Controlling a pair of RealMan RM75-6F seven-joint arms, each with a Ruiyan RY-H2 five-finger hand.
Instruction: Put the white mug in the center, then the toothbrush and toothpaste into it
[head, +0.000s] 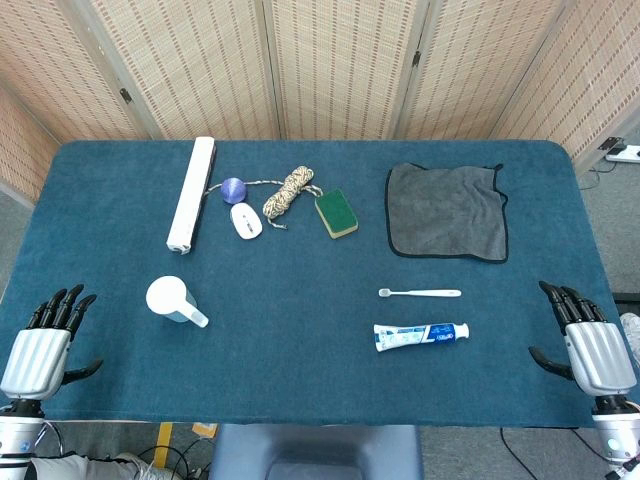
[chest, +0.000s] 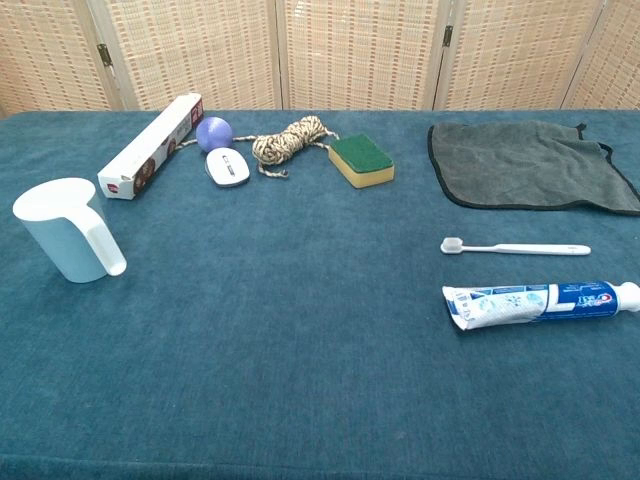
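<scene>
Head view shows the left hand (head: 37, 352) and right hand (head: 592, 345) with fingers spread, holding nothing; white mug (head: 172, 299) stands left.

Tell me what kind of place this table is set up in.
Probably an indoor test or demo space, not a home: folding woven screens stand behind a table covered in blue cloth, unrelated items are laid out apart, and a power strip lies on the floor.
</scene>
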